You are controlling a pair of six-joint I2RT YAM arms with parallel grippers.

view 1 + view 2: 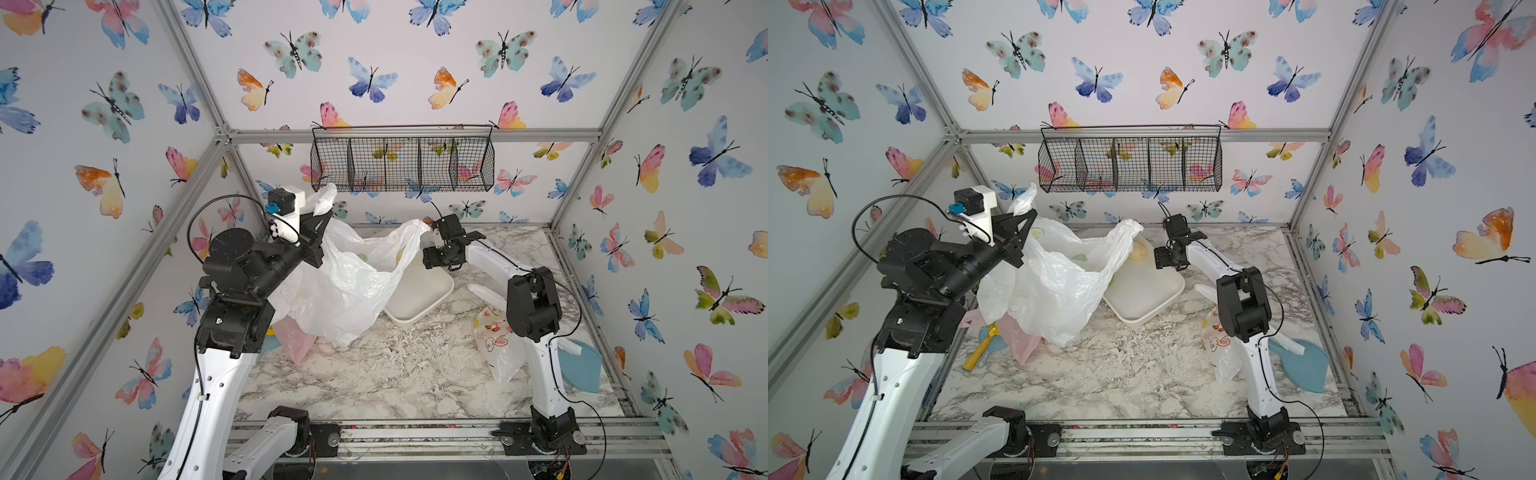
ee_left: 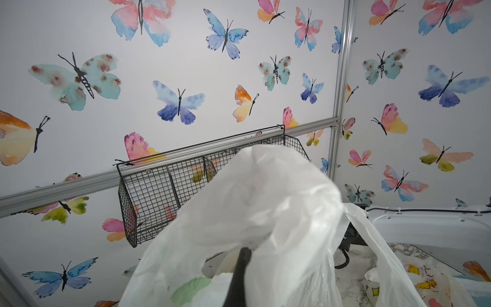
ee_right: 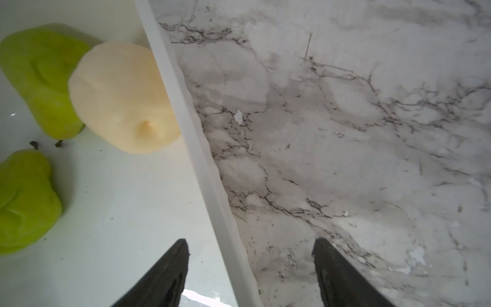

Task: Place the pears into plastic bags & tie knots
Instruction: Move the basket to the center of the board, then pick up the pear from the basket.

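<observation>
Left arm: you have it folded high above the near left corner of the surface (image 1: 395, 374), with the forearm angled up toward the far edge. The left fingers (image 2: 240, 271) are clamped shut on one handle of the white lemon-print bag (image 1: 353, 286). The handle is held aloft and the bag's body sags to the surface by the far left corner, its mouth gaping toward the tray (image 1: 419, 309).

Right arm: the upper link stands upright from the near right edge, the elbow is bent, and the forearm reaches toward the far edge. The wrist is tipped down.

The right fingers (image 3: 164, 276) are spread and empty. They straddle the tray rim, one over the tray floor and one over bare marble.

Pears, all in the tray:
- The cream pear (image 3: 122, 101) lies against the rim.
- One green pear (image 3: 39, 74) touches the cream one.
- A second green pear (image 3: 24, 202) lies apart.

The pink bag (image 1: 296, 338) lies by the left edge. The doodle bag (image 1: 498, 345) lies by the right edge.
</observation>
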